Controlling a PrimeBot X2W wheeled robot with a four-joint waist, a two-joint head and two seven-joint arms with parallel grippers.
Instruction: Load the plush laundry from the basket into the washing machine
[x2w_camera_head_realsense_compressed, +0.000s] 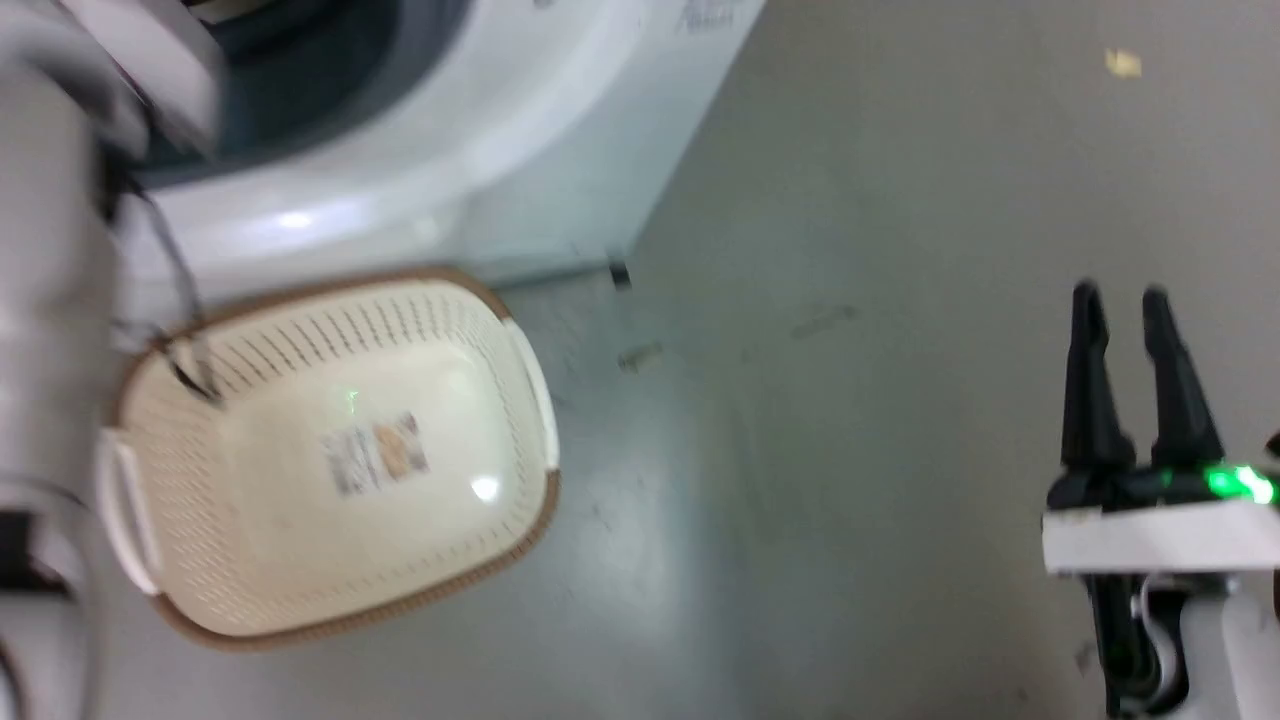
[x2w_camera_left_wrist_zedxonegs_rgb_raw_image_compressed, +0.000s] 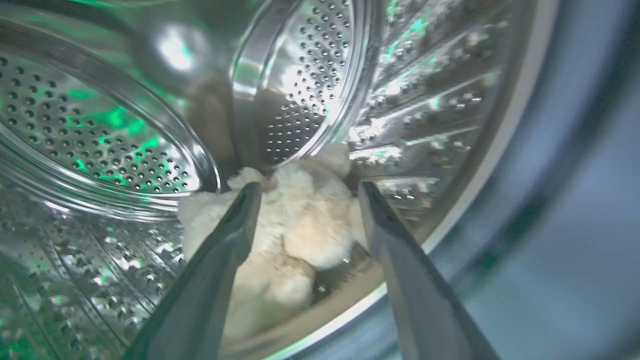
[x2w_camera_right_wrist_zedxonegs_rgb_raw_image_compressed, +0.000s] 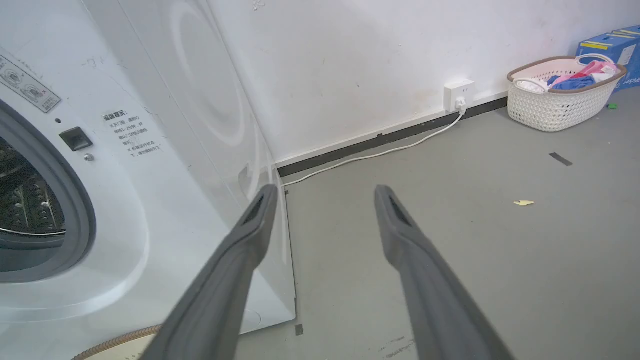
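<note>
Your left gripper (x2w_camera_left_wrist_zedxonegs_rgb_raw_image_compressed: 309, 189) is deep inside the washing machine (x2w_camera_head_realsense_compressed: 420, 170). Its two fingers stand wide apart and pinch nothing. The plush laundry (x2w_camera_left_wrist_zedxonegs_rgb_raw_image_compressed: 300, 235) lies low in the shiny drum (x2w_camera_left_wrist_zedxonegs_rgb_raw_image_compressed: 90, 125), right by the fingertips, which is just where it should end up. I think the fingers are wide so the fluffy toy won't snag and come back out when you pull the arm away. The basket (x2w_camera_head_realsense_compressed: 300, 340) sits on the floor (x2w_camera_head_realsense_compressed: 850, 450) near the front of the machine, on your left, with nothing in it. Your right gripper (x2w_camera_head_realsense_compressed: 1120, 297) hangs over the floor far to the right. Its fingers are wide too and hold nothing, likely to keep out of the way.
</note>
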